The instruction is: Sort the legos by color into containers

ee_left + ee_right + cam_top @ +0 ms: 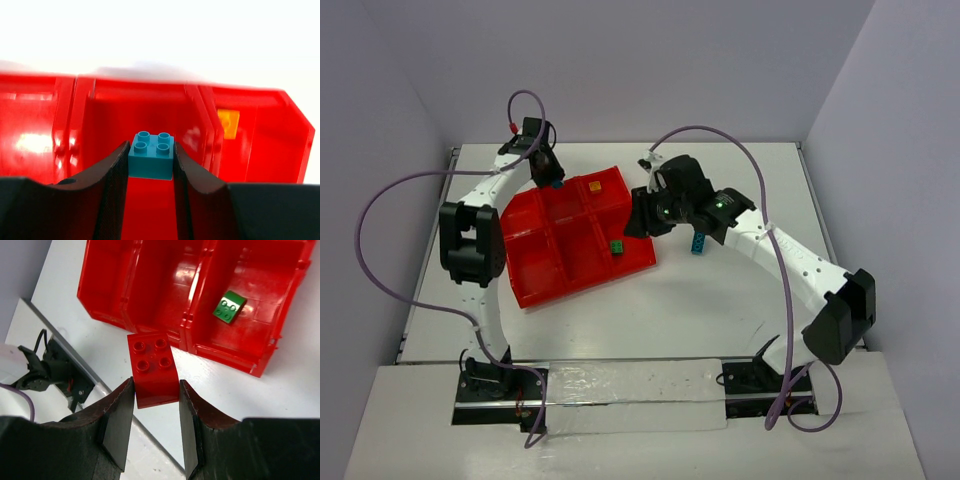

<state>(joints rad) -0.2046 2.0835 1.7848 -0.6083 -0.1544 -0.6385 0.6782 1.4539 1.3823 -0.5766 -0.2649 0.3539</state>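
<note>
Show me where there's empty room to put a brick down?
Bare: the red tray's left two compartments and its near-middle one, plus the table on the tray's near side. Crowded: the tray's right end, by the orange brick, green brick and right gripper.

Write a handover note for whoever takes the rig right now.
Left gripper: shut on the teal brick, over the red tray's far middle compartment.
Right gripper: shut on the red brick, beside the tray.
Done: orange brick far right compartment, green brick near right.
Left: place both held bricks; blue brick outside the tray by the right arm.
</note>
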